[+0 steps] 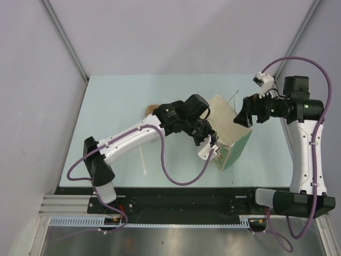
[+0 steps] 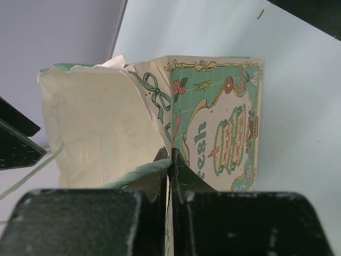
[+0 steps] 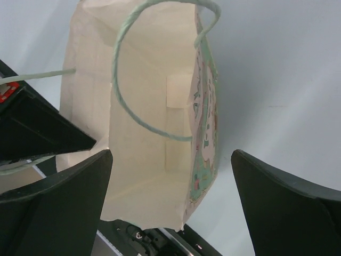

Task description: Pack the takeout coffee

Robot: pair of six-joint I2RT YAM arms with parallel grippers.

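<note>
The takeout coffee is out of view in all views. A paper bag (image 1: 224, 120) with a cream inside and green printed sides stands open at mid-table. My left gripper (image 1: 209, 143) is shut on the bag's near wall (image 2: 96, 128), pinching the paper at its rim right beside a twisted green handle (image 2: 138, 173). My right gripper (image 1: 244, 117) hangs open at the bag's far right rim, looking down into the bag (image 3: 144, 176). Only bare paper and a green handle loop (image 3: 122, 101) show inside.
A brown pulp carrier (image 1: 151, 110) peeks out behind the left arm's wrist. A white stir stick (image 1: 143, 160) lies on the pale green table (image 1: 106, 106) under the left arm. Grey walls close in the table's left, back and right.
</note>
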